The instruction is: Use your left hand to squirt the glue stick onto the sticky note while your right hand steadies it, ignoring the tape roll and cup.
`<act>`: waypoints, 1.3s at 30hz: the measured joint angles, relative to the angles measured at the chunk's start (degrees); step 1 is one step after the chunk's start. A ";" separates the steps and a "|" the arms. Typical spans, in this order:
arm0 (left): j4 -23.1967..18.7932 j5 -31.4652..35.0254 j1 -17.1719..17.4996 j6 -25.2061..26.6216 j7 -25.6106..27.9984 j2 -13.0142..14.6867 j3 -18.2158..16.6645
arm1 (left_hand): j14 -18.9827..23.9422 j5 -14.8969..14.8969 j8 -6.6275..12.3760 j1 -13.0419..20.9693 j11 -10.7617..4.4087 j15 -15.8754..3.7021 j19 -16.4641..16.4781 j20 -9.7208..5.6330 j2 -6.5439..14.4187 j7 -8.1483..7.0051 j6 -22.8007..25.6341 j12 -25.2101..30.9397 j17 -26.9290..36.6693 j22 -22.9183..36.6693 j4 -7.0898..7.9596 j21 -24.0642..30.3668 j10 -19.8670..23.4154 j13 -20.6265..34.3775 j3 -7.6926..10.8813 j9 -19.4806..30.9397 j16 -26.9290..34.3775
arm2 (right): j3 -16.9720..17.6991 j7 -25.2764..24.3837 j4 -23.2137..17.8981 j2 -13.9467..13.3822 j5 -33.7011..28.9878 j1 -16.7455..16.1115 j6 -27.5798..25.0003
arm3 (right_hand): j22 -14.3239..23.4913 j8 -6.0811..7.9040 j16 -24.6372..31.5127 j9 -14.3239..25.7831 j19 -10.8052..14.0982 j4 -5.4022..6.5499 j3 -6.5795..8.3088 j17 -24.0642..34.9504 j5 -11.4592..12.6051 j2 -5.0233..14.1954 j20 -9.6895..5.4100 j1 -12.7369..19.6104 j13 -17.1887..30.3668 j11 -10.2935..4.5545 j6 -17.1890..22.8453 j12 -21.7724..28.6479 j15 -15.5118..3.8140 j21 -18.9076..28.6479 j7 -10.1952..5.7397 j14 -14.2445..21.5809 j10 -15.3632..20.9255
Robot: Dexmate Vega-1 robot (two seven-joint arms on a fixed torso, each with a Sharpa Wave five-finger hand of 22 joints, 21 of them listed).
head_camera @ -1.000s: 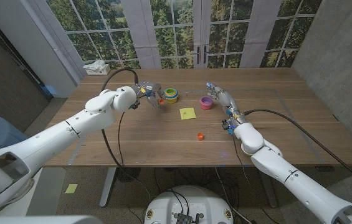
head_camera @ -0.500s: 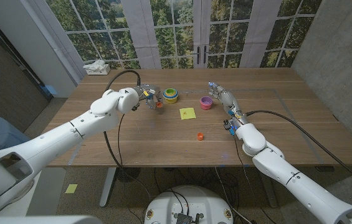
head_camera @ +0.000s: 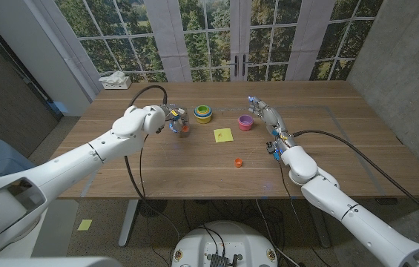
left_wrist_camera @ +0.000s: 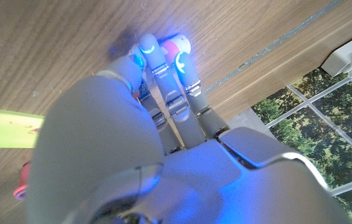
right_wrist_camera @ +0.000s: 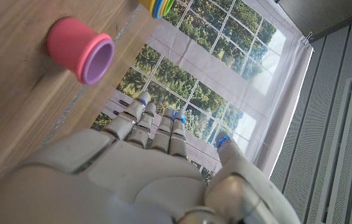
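The yellow-green sticky note (head_camera: 223,135) lies on the wooden table near its middle, and it also appears in the left wrist view (left_wrist_camera: 14,127). My left hand (head_camera: 173,121) hovers to the left of the note and grips the glue stick (head_camera: 185,128), whose orange end points down close to the wood. In the left wrist view my fingers (left_wrist_camera: 163,62) curl around the stick's reddish tip (left_wrist_camera: 177,43). My right hand (head_camera: 262,115) is raised to the right of the note with its fingers spread, holding nothing (right_wrist_camera: 151,127).
A small orange cap (head_camera: 238,162) lies on the table in front of the note. The multi-coloured tape roll (head_camera: 203,113) stands behind the note. The pink cup (head_camera: 246,122), purple inside (right_wrist_camera: 79,50), sits close to my right hand. A white box (head_camera: 115,80) rests at the far left corner.
My left hand has dropped lower and drawn slightly back toward me with the glue stick. The right hand has hardly moved.
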 measured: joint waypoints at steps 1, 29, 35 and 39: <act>0.13 0.39 -0.13 0.20 -0.36 -0.09 0.20 | -0.28 0.03 -0.46 -0.02 0.00 0.28 -0.43 0.17 -0.01 0.03 -0.03 0.00 -0.01 -0.07 0.13 -0.50 0.00 -0.18 -0.13 -0.01 -0.33 | 0.02 0.01 -0.12 -0.04 -0.01 -0.04 -0.07 | 0.00 0.00 0.00 0.00 0.00 0.00 0.00 0.00 0.00 0.00 0.00 0.00 0.00 0.00 0.00 0.00 0.00 0.00 0.00 0.00 0.00; -1.27 7.46 0.59 2.33 -2.54 -0.52 1.22 | -53.40 0.19 -3.48 -19.03 6.17 8.50 -28.18 2.64 -5.71 -0.64 -45.55 -0.95 -9.33 -0.34 2.28 -25.48 -42.42 -14.18 -12.71 -10.12 -3.66 | 0.30 -0.23 -1.46 -0.59 -0.58 -1.12 -0.38 | 0.00 0.00 -0.01 -0.29 0.10 -0.24 -0.24 0.00 0.00 0.00 0.73 0.00 0.00 0.00 0.00 0.00 0.00 0.00 0.00 0.00 0.00; -2.01 7.50 1.61 1.68 -0.92 -0.10 0.21 | -66.15 1.08 -3.41 -21.22 8.10 8.79 -36.27 5.09 -4.30 -1.37 -57.08 -0.95 -13.53 -0.34 2.71 -34.10 -56.92 -18.36 -15.24 -10.88 -3.72 | 0.30 -0.23 -1.47 -0.59 -0.59 -1.11 -0.52 | -0.01 0.00 -0.01 -0.29 0.10 -0.25 -0.25 0.00 0.00 0.00 0.73 0.00 0.00 0.00 0.00 0.00 0.00 0.00 0.00 0.00 0.00; -2.69 7.47 2.57 1.17 0.83 0.33 -0.67 | -75.07 1.08 -3.22 -23.30 9.29 10.35 -42.46 6.80 -3.09 -1.84 -63.11 -0.95 -15.11 -0.34 2.98 -40.40 -64.89 -20.37 -16.29 -10.87 -4.05 | 0.27 -0.19 -1.46 -0.59 -0.61 -1.02 -0.56 | -0.01 0.00 -0.01 -0.28 0.10 -0.48 -0.48 0.00 0.00 0.00 0.72 0.00 0.00 0.00 0.00 0.00 0.00 0.00 0.00 0.00 0.00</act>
